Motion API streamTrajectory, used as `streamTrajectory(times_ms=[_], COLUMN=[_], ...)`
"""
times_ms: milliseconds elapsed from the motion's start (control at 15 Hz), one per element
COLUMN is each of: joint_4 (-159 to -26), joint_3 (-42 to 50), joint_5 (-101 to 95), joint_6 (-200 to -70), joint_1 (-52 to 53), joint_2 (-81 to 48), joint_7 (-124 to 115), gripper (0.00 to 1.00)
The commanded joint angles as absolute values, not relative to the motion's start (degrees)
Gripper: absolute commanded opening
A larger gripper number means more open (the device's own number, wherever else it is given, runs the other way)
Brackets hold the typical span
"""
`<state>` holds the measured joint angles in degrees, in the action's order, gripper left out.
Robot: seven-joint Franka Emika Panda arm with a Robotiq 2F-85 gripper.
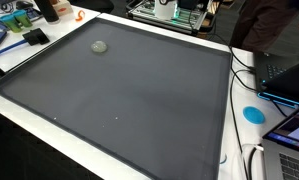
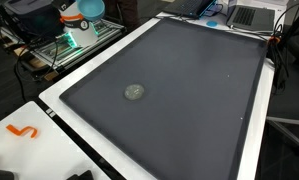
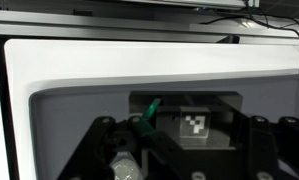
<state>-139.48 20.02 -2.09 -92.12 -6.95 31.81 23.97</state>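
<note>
Round grey lump point(image 1: 99, 46) on matte dark mat point(image 1: 139, 105), white-edged table point(image 1: 232, 120), gripper point(image 3: 189, 150) half open, most likely holding something.

Count, as you see it: one white desk point(image 2: 19, 155) carrying one dark mat point(image 1: 139, 110). On the mat, one small grey lump point(image 1: 98, 46), the same single lump in both exterior views. On the bare desk, one orange hook point(image 2: 24, 131) and one blue disc point(image 1: 253, 114). At the desk's edge, two laptops point(image 1: 287, 72). In the wrist view, one gripper point(image 3: 184, 160) and one black-and-white marker tag point(image 3: 193, 125).
</note>
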Motion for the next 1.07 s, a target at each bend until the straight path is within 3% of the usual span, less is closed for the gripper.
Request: streamTrajectory(times_ms=[0, 800, 867, 1000], joint_4=[-139.3, -139.3, -139.1, -138.2], joint_3=[19.2, 19.2, 18.9, 16.7], joint_5=[-1.7, -1.7, -1.0, -0.1], joint_6=[-92.0, -92.0, -92.2, -93.6], joint_1=[-7.9, -7.9, -7.8, -6.6], joint_2=[31.6, 31.6, 31.3, 30.0], joint_7=[24.4, 24.4, 23.4, 21.1], gripper=[0.53, 0.53, 0.28, 0.28])
